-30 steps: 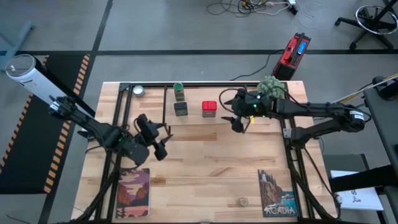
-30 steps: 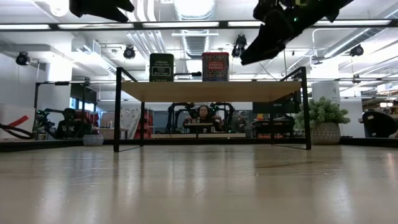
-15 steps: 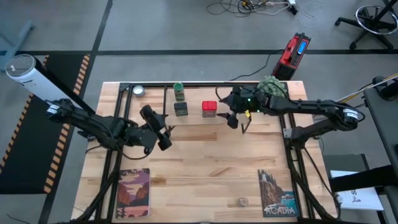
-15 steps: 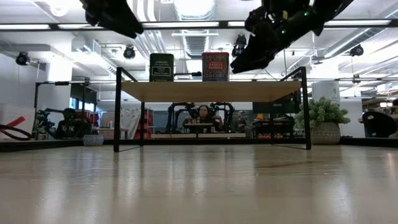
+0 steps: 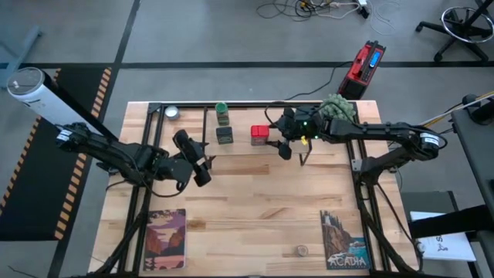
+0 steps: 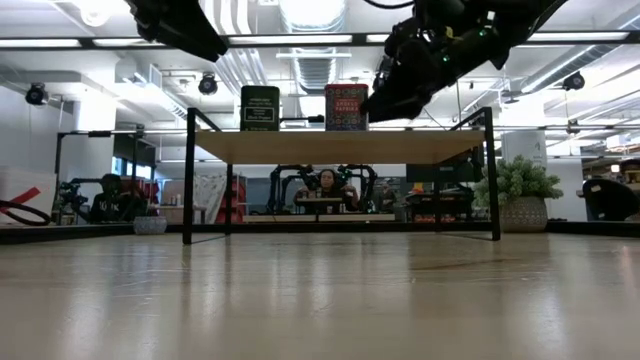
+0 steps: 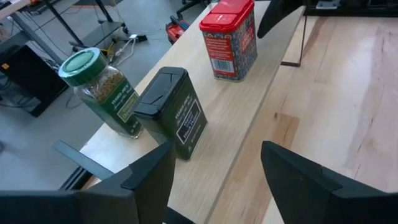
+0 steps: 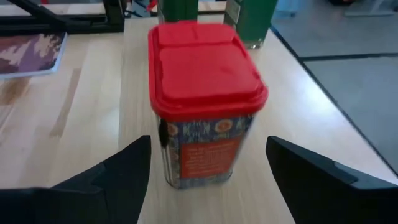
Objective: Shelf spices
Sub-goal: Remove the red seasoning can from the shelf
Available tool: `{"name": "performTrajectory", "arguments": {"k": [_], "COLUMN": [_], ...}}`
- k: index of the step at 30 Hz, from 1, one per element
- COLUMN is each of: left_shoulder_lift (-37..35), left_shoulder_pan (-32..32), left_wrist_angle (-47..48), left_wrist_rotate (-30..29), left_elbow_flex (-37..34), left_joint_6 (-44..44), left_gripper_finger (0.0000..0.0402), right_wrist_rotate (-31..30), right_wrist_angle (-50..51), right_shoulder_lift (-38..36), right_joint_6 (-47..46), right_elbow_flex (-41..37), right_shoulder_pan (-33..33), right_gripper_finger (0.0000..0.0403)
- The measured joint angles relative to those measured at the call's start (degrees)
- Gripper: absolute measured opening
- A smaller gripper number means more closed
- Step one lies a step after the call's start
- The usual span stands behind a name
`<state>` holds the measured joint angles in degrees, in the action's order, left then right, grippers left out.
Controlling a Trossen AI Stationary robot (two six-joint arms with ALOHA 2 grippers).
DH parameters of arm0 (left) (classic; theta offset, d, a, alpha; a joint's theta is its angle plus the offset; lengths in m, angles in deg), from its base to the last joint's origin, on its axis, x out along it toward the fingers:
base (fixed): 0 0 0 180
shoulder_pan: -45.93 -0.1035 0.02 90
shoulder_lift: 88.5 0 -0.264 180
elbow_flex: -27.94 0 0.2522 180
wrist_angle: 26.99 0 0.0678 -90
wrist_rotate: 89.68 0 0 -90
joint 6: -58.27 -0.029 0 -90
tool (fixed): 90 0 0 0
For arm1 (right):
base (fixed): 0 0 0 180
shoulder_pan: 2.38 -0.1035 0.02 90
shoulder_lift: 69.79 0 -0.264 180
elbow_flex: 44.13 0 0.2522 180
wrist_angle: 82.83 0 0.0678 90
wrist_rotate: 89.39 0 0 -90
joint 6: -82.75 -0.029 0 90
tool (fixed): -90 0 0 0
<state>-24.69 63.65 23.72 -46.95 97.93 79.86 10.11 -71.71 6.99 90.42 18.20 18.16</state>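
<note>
The shelf (image 6: 340, 147) stands along the table's far edge. On its wooden board (image 5: 241, 123) stand the green-capped bottle (image 5: 222, 113), the dark grey square jar (image 5: 225, 135) and the red square tin (image 5: 259, 135), each on its base. The tiny beige jar (image 5: 302, 251) sits on the table by the near edge. My right gripper (image 5: 283, 146) hovers open just right of the red tin (image 8: 205, 99), its fingers apart from it. My left gripper (image 5: 201, 170) hangs open above the table, near the shelf's front left, looking at the dark grey jar (image 7: 171, 115).
A round silver tin (image 5: 171, 113) sits on the table left of the shelf and a potted plant (image 5: 337, 108) at the far right corner. Two picture books (image 5: 164, 239) (image 5: 345, 241) lie by the near edge. Bare tabletop spreads across the middle.
My right gripper has moved toward the table's left and slightly toward the far edge, closing in on the red tin. My left gripper has shifted a little toward the shelf, then kept still. The containers have not moved.
</note>
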Motion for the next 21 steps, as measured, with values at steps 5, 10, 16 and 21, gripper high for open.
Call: {"name": "performTrajectory", "arguments": {"k": [5,10,16,21], "left_shoulder_lift": [0.0,0.0,-0.1,-0.1], "left_shoulder_pan": [0.0,0.0,0.0,0.0], "left_wrist_angle": [0.0,-0.1,0.0,0.1], "left_wrist_rotate": [0.3,0.3,1.3,1.4], "left_elbow_flex": [-0.1,-0.1,-0.1,-0.1], "left_joint_6": [1.1,1.4,1.7,1.9], "left_gripper_finger": [0.0233,0.0239,0.0242,0.0237], "right_wrist_rotate": [1.1,1.1,1.3,2.8], "right_wrist_angle": [2.5,3.7,10.4,13.6], "right_shoulder_lift": [0.9,2.3,6.7,11.8], "right_joint_6": [0.3,1.4,3.0,3.5], "right_elbow_flex": [2.7,7.1,13.5,18.0], "right_shoulder_pan": [0.0,0.0,0.0,-0.2], "right_gripper_finger": [0.0303,0.0298,0.0303,0.0303]}}
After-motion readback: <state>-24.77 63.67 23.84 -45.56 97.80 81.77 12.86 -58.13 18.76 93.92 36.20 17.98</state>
